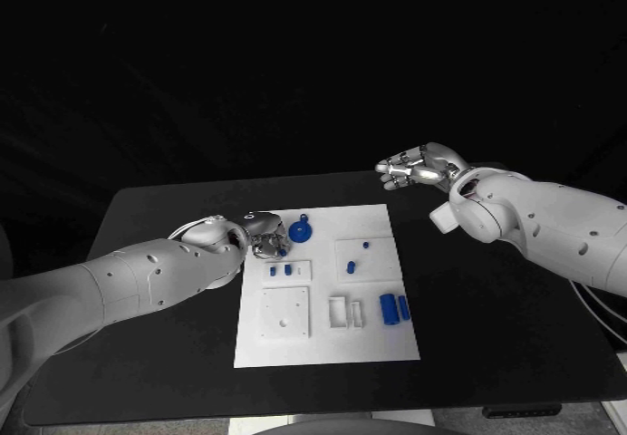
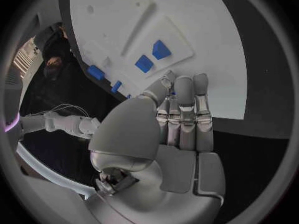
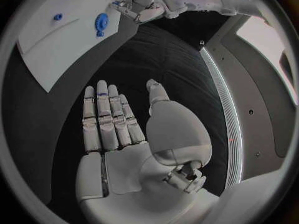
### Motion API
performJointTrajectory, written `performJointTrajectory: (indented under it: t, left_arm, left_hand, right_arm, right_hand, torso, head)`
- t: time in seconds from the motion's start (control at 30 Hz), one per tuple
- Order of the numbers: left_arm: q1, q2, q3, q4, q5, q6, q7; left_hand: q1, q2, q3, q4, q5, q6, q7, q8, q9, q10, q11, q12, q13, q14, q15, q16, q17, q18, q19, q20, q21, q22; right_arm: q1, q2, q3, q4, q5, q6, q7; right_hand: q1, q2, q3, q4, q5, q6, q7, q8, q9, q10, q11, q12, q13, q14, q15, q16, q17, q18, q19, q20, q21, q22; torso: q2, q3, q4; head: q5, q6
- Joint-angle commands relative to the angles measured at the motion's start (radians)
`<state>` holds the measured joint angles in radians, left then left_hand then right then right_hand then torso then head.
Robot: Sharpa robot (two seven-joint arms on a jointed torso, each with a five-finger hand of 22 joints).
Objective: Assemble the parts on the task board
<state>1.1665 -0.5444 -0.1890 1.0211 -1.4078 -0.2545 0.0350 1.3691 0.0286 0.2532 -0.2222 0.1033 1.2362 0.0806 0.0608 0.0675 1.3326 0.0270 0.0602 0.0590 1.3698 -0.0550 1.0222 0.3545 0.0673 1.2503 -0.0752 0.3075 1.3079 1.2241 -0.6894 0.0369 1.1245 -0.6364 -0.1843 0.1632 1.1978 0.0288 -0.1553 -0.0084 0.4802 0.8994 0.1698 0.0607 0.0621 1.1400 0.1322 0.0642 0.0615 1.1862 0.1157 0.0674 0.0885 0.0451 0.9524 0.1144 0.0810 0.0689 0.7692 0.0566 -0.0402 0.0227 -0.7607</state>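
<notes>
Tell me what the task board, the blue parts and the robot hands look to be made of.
Task board: matte white, probably plastic; flat with raised white blocks, no glare. Blue parts, such as the round blue part and the blue cylinder: uniform saturated blue, likely moulded or printed plastic. Left robot hand and right robot hand: silvery, satin sheen, metal or metallic-coated; the pictures can't settle which.
</notes>
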Motion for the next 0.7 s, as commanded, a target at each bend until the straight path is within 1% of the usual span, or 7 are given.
performJointTrajectory:
  t: [0.03,0.07,0.17,0.23,0.4,0.63,0.7]
  left_arm:
    - [-0.007,-0.002,-0.005,0.001,-0.011,0.011,0.001]
    - [-0.007,-0.002,-0.005,0.001,-0.011,0.011,0.0]
    - [-0.007,-0.003,-0.005,0.0,-0.011,0.013,-0.002]
    - [-0.007,-0.003,-0.005,-0.001,-0.011,0.014,-0.003]
    - [-0.007,-0.005,-0.005,-0.002,-0.011,0.009,-0.01]
    - [-0.007,-0.008,-0.005,-0.008,-0.011,0.005,-0.019]
    - [-0.007,-0.008,-0.005,-0.009,-0.011,0.005,-0.021]
  left_hand:
    - [0.007,-0.004,-0.007,-0.003,-0.005,-0.002,0.007,0.002,-0.001,-0.01,0.002,-0.001,0.001,-0.008,0.001,-0.006,-0.002,0.011,-0.009,0.003,-0.004,0.021]
    - [0.008,-0.005,-0.008,-0.004,-0.005,-0.004,0.007,0.002,-0.001,-0.012,0.003,-0.001,0.001,-0.009,0.002,-0.007,-0.002,0.011,-0.01,0.003,-0.005,0.021]
    - [0.006,-0.011,-0.006,-0.009,-0.005,-0.064,0.005,0.0,-0.004,-0.023,0.005,-0.001,0.001,-0.016,0.004,-0.008,-0.003,0.011,-0.015,0.006,-0.007,0.021]
    - [0.003,-0.016,-0.004,-0.013,-0.006,-0.076,0.007,0.001,-0.004,-0.024,0.006,-0.001,0.001,-0.018,0.005,-0.007,-0.004,0.011,-0.016,0.006,-0.007,0.021]
    - [-0.009,-0.035,0.006,-0.023,-0.007,-0.188,-0.011,0.001,-0.005,-0.032,0.008,-0.001,0.001,-0.024,0.007,-0.007,-0.006,0.011,-0.017,0.009,-0.013,0.019]
    - [-0.011,-0.048,0.026,-0.029,-0.003,-0.207,-0.012,0.001,-0.005,-0.053,0.017,-0.001,0.001,-0.035,0.013,-0.003,-0.008,0.016,-0.02,0.014,-0.014,0.022]
    - [-0.011,-0.049,0.028,-0.03,0.004,-0.21,-0.013,0.001,-0.005,-0.056,0.018,-0.001,0.001,-0.037,0.014,-0.003,-0.009,0.017,-0.021,0.014,-0.013,0.022]
  right_arm:
    - [0.0,0.0,0.0,0.001,-0.005,0.012,0.007]
    - [0.0,0.0,0.0,0.001,-0.005,0.012,0.007]
    - [0.0,0.0,0.0,0.001,-0.005,0.012,0.007]
    - [0.0,0.0,0.0,0.001,-0.005,0.012,0.007]
    - [0.0,0.0,0.0,0.0,-0.005,0.012,0.007]
    - [0.0,0.0,0.0,0.0,-0.005,0.012,0.007]
    - [0.0,0.0,0.0,0.0,-0.005,0.012,0.007]
  right_hand:
    - [-0.009,0.002,-0.001,-0.007,0.005,0.001,0.001,-0.001,-0.001,-0.005,0.0,-0.003,-0.001,-0.007,0.001,-0.005,-0.001,-0.008,-0.006,0.002,-0.001,-0.001]
    - [-0.009,0.002,-0.001,-0.007,0.005,0.001,0.001,-0.001,-0.001,-0.005,0.0,-0.003,-0.001,-0.007,0.001,-0.005,-0.001,-0.008,-0.006,0.002,-0.001,-0.001]
    - [-0.009,0.002,-0.001,-0.007,0.005,0.001,0.001,-0.001,-0.001,-0.005,0.0,-0.003,-0.001,-0.007,0.001,-0.005,-0.001,-0.008,-0.006,0.002,-0.001,-0.001]
    - [-0.009,0.002,-0.001,-0.007,0.005,0.001,0.001,-0.001,-0.001,-0.005,0.0,-0.003,-0.001,-0.007,0.001,-0.005,-0.001,-0.008,-0.006,0.002,-0.001,-0.001]
    - [-0.009,0.002,-0.001,-0.007,0.005,0.001,0.001,-0.001,-0.001,-0.005,0.0,-0.003,-0.001,-0.007,0.001,-0.005,-0.001,-0.008,-0.006,0.002,-0.001,-0.001]
    - [-0.009,0.002,-0.001,-0.007,0.005,0.001,0.001,-0.001,-0.001,-0.005,0.0,-0.003,-0.001,-0.007,0.001,-0.005,-0.001,-0.008,-0.006,0.002,-0.001,-0.001]
    - [-0.009,0.002,-0.001,-0.007,0.005,0.001,0.001,-0.001,-0.001,-0.005,0.0,-0.003,-0.001,-0.007,0.001,-0.005,-0.001,-0.008,-0.006,0.002,-0.001,-0.001]
  torso:
    - [0.0,-0.0006,-0.0003]
    - [0.0,-0.0003,-0.0002]
    - [0.0,-0.0006,-0.0004]
    - [0.0,-0.0005,-0.0002]
    - [0.0,-0.0006,-0.0003]
    - [0.0,0.0,-0.0008]
    - [0.0,0.0,-0.0007]
  head:
    - [0.002,0.0]
    - [0.002,0.0]
    - [0.002,0.001]
    - [0.003,0.0]
    - [0.005,0.0]
    - [0.005,0.0]
    - [0.005,0.0]
